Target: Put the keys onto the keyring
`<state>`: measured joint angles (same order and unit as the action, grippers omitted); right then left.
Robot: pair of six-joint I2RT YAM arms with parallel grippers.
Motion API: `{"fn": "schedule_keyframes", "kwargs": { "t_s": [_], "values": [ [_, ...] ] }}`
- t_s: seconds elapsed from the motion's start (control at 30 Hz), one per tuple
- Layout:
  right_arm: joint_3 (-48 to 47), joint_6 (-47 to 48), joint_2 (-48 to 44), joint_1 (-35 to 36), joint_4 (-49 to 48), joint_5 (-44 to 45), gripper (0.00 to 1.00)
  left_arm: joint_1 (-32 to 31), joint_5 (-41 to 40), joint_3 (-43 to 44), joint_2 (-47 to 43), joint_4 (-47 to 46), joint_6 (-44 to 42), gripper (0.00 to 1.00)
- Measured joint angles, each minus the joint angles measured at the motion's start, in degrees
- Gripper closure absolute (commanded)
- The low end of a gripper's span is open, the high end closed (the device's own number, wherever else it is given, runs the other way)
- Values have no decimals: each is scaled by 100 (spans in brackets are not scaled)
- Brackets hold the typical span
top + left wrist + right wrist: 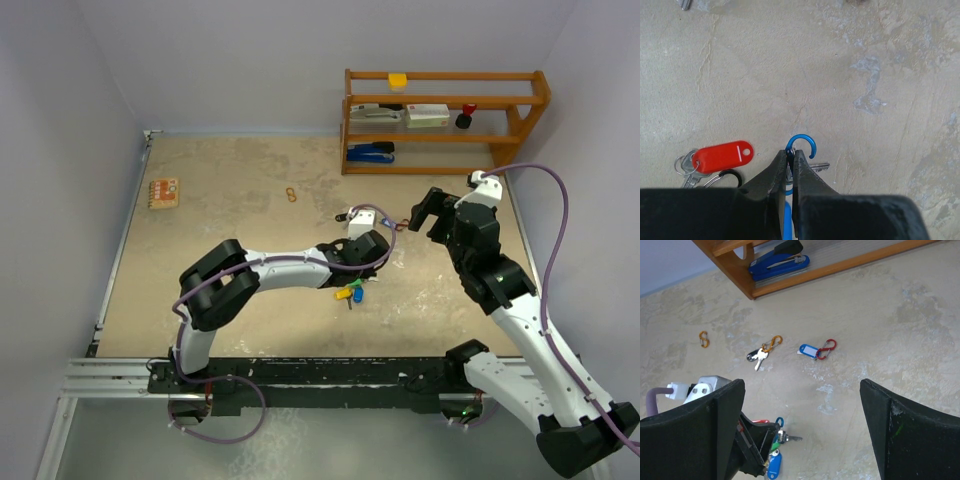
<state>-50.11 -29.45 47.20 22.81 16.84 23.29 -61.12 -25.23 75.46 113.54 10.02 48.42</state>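
1. I'm looking down on a mottled beige tabletop (240, 200), with a wooden shelf (445, 76) at its far right.
2. My left gripper (791, 154) is pinching a blue carabiner clip (802, 135) with its jaws closed tight. A small key (821, 166) is lying just beside the hook.
3. My right gripper (801, 385) is hovering nearby, fingers spread wide and holding nothing.
4. I'm judging this as the threading step. The left should be holding the clip steady (hook end exposed) while the right stays still, open and empty.
5. A red tag (722, 156) with its ringed keys (686, 165) and a black carabiner (732, 173) are crowding the left side. A blue tag (807, 350) is lying well apart.
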Motion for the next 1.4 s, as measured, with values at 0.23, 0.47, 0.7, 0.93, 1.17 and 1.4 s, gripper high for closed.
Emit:
{"fn": "schedule_keyframes", "kwargs": {
  "t_s": [0.23, 0.47, 0.7, 0.93, 1.17, 1.4],
  "values": [
    [0, 0, 0, 0, 0, 0, 0, 37, 101, 79, 2, 50, -2, 100],
    [0, 0, 0, 0, 0, 0, 0, 37, 160, 83, 13, 83, -2, 100],
    [0, 0, -2, 0, 0, 2, 0, 39, 221, 83, 70, 79, 0, 100],
    [0, 0, -2, 0, 2, 2, 0, 103, 286, 70, 96, 22, 2, 100],
    [0, 0, -2, 0, 2, 11, 0, 188, 315, -170, 52, -177, 2, 100],
    [0, 0, -2, 0, 0, 15, 0, 306, 463, -675, -313, -492, 4, 100]
  ]
}}
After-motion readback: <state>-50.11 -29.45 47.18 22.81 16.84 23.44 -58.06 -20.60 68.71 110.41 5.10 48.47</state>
